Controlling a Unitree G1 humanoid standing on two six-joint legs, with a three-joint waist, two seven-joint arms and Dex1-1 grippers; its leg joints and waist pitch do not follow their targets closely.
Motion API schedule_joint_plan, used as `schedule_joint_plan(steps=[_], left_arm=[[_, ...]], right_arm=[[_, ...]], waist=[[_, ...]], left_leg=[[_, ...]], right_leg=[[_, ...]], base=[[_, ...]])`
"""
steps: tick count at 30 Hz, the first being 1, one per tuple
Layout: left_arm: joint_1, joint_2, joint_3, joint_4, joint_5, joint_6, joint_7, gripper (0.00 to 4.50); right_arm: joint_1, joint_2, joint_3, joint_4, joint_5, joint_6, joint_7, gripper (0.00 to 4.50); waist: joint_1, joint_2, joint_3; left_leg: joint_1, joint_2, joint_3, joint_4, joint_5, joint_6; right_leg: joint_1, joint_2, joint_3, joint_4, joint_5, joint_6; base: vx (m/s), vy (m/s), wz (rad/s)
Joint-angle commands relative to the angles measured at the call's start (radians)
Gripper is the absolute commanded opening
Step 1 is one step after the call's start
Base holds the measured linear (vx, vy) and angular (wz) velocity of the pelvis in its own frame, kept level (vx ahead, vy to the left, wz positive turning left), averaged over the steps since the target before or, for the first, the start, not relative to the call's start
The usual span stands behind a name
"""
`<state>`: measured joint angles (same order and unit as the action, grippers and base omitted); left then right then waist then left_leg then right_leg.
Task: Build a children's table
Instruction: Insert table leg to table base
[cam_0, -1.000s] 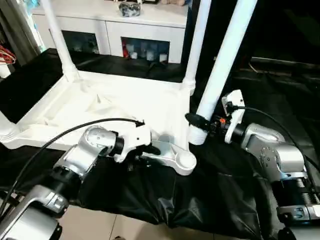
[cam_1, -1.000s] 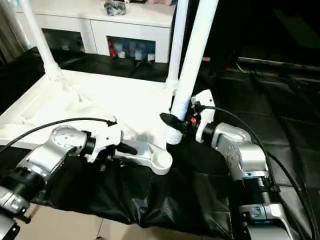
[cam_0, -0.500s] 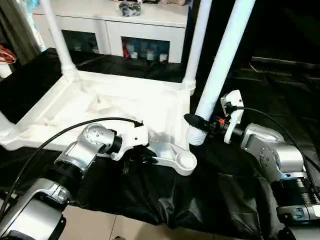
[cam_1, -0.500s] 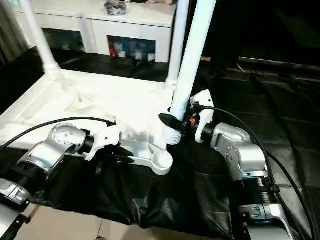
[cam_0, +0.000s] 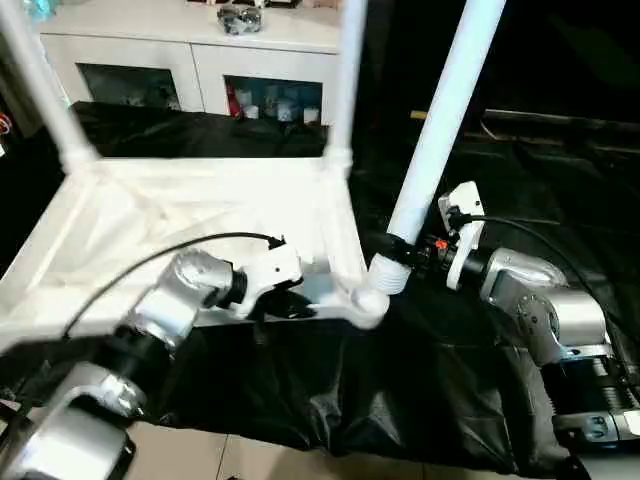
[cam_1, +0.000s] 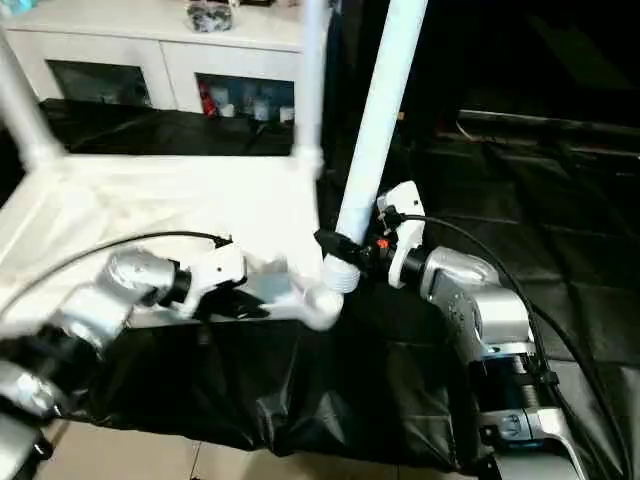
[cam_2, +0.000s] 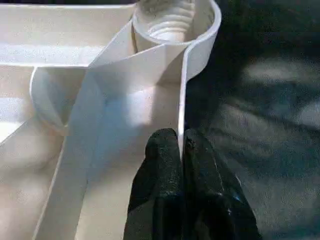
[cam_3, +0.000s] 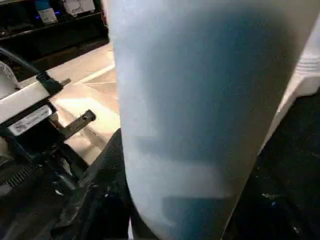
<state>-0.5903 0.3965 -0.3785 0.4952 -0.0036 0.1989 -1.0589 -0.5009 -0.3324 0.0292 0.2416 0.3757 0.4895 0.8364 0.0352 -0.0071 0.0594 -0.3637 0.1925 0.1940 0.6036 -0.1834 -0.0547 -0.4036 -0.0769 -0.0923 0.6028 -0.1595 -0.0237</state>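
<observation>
1. While the tabletop (cam_0: 200, 215) lies upside down on the black sheet (cam_0: 330, 390), I read this as the last-leg step: two legs stand in the far corner sockets, and the near-right socket (cam_2: 172, 20) is open with its thread showing.
2. Left end effector (cam_2: 181, 150) is clenched on the thin rim wall of the tabletop, just short of that socket, at about 8 o'clock from it in the head view. It moves the corner toward the last leg.
3. Right end effector (cam_0: 395, 243) is grasping the fourth leg (cam_0: 440, 120) near its threaded lower end. The leg stands nearly upright, leaning toward 1 o'clock.
4. Leg foot sits just beside the socket, at roughly 2 o'clock from it. Whether it touches the rim, I can't tell.
5. Next move, my call: shift the foot over the socket, bring the leg plumb, seat it and twist in while the left pins the corner.
6. Risk: cross-threading if the leg goes in tilted.
</observation>
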Motion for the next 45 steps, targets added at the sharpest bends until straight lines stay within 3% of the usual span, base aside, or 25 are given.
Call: schedule_joint_plan(steps=[1, 5, 8, 12, 13, 22, 29, 33, 39, 45], left_arm=[[0.032, -0.007, 0.006, -0.005, 0.009, 0.011, 0.05, 0.0], [0.051, -0.022, 0.008, -0.038, 0.015, 0.048, 0.086, 0.0], [0.06, -0.036, 0.023, -0.066, 0.021, 0.077, 0.12, 0.0], [0.059, -0.037, 0.032, -0.071, 0.027, 0.074, 0.141, 0.0], [0.058, -0.037, 0.036, -0.073, 0.025, 0.077, 0.147, 0.0], [0.051, -0.046, 0.05, -0.091, 0.016, 0.11, 0.162, 0.0], [0.049, -0.07, 0.064, -0.092, -0.002, 0.102, 0.18, 0.0], [0.041, -0.079, 0.074, -0.077, 0.0, 0.091, 0.202, 0.0], [0.038, -0.085, 0.082, -0.072, 0.0, 0.085, 0.213, 0.0], [0.027, -0.087, 0.087, -0.047, 0.008, 0.069, 0.231, 0.0]], right_arm=[[-0.005, 0.004, 0.01, 0.007, -0.019, -0.019, -0.008, 1.89], [-0.023, 0.017, 0.023, 0.042, -0.041, -0.037, -0.017, 1.89], [-0.048, 0.029, 0.049, 0.093, -0.075, -0.064, -0.025, 1.89], [-0.066, 0.032, 0.064, 0.131, -0.096, -0.085, -0.032, 1.89], [-0.071, 0.033, 0.064, 0.144, -0.1, -0.091, -0.032, 1.89], [-0.106, 0.051, 0.058, 0.258, -0.135, -0.152, -0.057, 1.89], [-0.123, 0.073, 0.013, 0.325, -0.103, -0.164, -0.052, 1.89], [-0.099, 0.075, -0.014, 0.33, -0.074, -0.157, -0.054, 1.89], [-0.028, 0.083, -0.059, 0.336, -0.053, -0.183, -0.082, 1.89], [0.047, 0.093, -0.096, 0.298, -0.035, -0.211, -0.092, 1.89]], waist=[[0.011, -0.007, -0.074], [0.012, -0.008, -0.074], [0.013, -0.013, -0.073], [0.01, -0.012, -0.071], [0.012, -0.016, -0.072], [0.007, -0.015, -0.073], [0.007, -0.013, -0.074], [0.009, -0.014, -0.075], [0.013, -0.008, -0.075], [0.018, -0.01, -0.074]], left_leg=[[0.01, 0.038, -0.021, -0.063, -0.196, 0.021], [0.011, 0.039, -0.02, -0.064, -0.191, 0.022], [0.011, 0.04, -0.021, -0.064, -0.196, 0.019], [0.009, 0.038, -0.022, -0.066, -0.202, 0.02], [0.009, 0.039, -0.023, -0.066, -0.195, 0.022], [0.008, 0.039, -0.02, -0.064, -0.183, 0.029], [0.009, 0.038, -0.021, -0.064, -0.195, 0.028], [0.008, 0.039, -0.02, -0.064, -0.18, 0.035], [0.009, 0.039, -0.02, -0.065, -0.188, 0.034], [0.01, 0.038, -0.02, -0.067, -0.2, 0.036]], right_leg=[[0.053, -0.074, 0.052, -0.081, -0.351, -0.173], [0.05, -0.073, 0.054, -0.077, -0.33, -0.175], [0.049, -0.076, 0.053, -0.081, -0.365, -0.164], [0.049, -0.075, 0.052, -0.084, -0.384, -0.15], [0.049, -0.076, 0.053, -0.082, -0.378, -0.149], [0.049, -0.074, 0.054, -0.077, -0.329, -0.172], [0.051, -0.075, 0.054, -0.079, -0.339, -0.172], [0.052, -0.074, 0.054, -0.075, -0.308, -0.181], [0.052, -0.074, 0.053, -0.078, -0.32, -0.176], [0.05, -0.073, 0.052, -0.084, -0.344, -0.162]], base=[[0.0, 0.0, 0.0], [0.0, 0.0, 0.0], [0.0, 0.0, 0.0], [0.0, 0.0, 0.0], [0.0, 0.0, 0.0], [0.0, 0.0, 0.0], [0.0, 0.0, 0.0], [0.0, 0.0, 0.0], [0.0, 0.0, 0.0], [0.0, 0.0, 0.0]])
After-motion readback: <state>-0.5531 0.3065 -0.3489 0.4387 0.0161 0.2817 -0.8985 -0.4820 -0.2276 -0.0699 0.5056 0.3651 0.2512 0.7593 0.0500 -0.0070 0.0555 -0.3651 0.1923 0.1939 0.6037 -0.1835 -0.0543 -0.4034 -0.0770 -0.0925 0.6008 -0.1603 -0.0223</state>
